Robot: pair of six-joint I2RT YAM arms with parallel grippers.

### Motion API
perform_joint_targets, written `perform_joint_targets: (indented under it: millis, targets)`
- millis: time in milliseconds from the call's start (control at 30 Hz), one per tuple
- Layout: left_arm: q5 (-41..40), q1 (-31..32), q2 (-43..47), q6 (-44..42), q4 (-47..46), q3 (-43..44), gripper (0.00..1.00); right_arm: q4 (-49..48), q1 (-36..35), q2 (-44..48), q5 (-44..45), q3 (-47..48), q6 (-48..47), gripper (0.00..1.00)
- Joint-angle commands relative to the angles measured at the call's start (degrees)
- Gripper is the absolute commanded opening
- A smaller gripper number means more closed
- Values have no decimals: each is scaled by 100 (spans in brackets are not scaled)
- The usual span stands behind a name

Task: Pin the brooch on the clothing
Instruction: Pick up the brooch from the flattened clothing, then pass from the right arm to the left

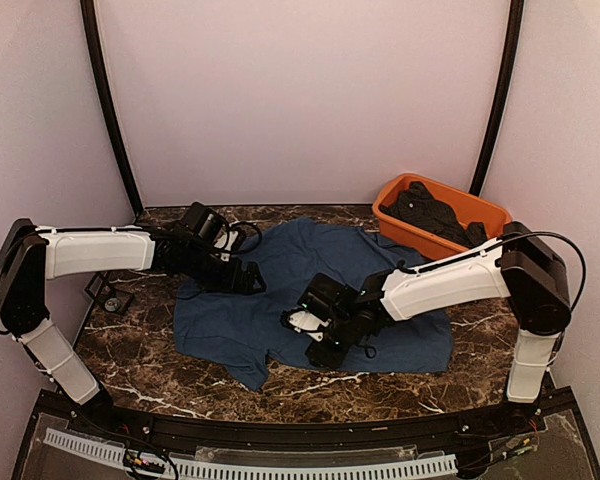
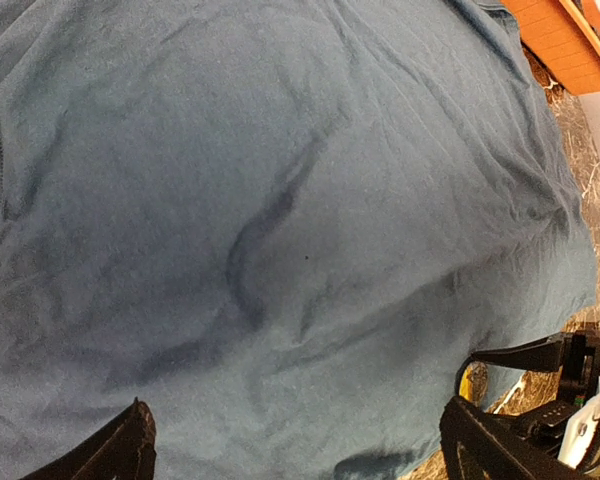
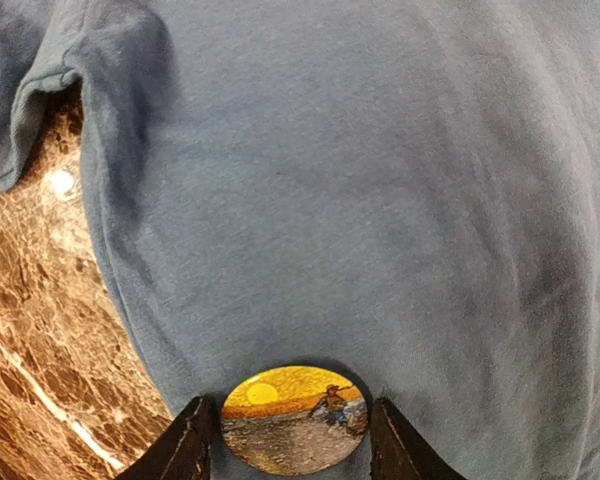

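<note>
Top view: shirt point(image 1: 280, 250) is spread flat on the table point(image 1: 130, 350), presumably to give a smooth panel to pin into. The tub point(image 1: 392, 197) sits well apart from both tools, off beyond the right one and out of play. The left gripper point(image 1: 248, 280) hangs over the shirt's edge on its own side, and the right gripper point(image 1: 298, 322) is low over the part of the shirt nearest the bases. The brooch is too small to pick out from here. Left wrist view: fingers point(image 2: 120, 452) are spread wide with nothing between them, only wrinkled cloth below and ahead. My read is that it's parked to press or tension the fabric when needed, not to carry anything. The right gripper shows just past its right finger, so the two tools are near but apart. Right wrist view: brooch point(image 3: 295, 418), round with a sunset picture, sits face up directly between the fingertips point(image 3: 188, 445), on or just above the shirt; I can't tell contact. The jaws stand narrow, one against each edge of the disc. It looks like a grip across its width, how firm I can't tell. Face up makes sense, since the pin would be underneath, toward the cloth. Shirt fills everything ahead of the tool, with a sleeve point(image 3: 30, 110) and bare table to the left of the fingers. Pin and clasp are hidden, so I'd call the pinning not yet confirmed.
</note>
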State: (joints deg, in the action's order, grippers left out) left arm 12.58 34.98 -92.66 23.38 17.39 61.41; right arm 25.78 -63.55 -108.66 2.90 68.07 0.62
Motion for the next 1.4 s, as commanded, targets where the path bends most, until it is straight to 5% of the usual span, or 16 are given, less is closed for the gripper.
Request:
perform_joint_targets:
  millis: [0, 600, 867, 1100, 1367]
  targets:
    - [44, -26, 72, 53, -29, -102, 99, 74, -61, -52, 137, -32, -26, 47]
    - [346, -20, 670, -917, -87, 330, 99, -400, 398, 611, -886, -392, -2, 43]
    - [761, -18, 871, -3771, -707, 43, 99, -574, 970, 934, -2110, -462, -27, 43]
    - [2024, -3, 923, -5826, -2768, -1007, 95, -546, 1638, 1382, -3533, -555, -279, 43]
    - [1403, 884, 111, -8025, -3108, -864, 94, -404, 2056, 1632, -4495, -481, -372, 43]
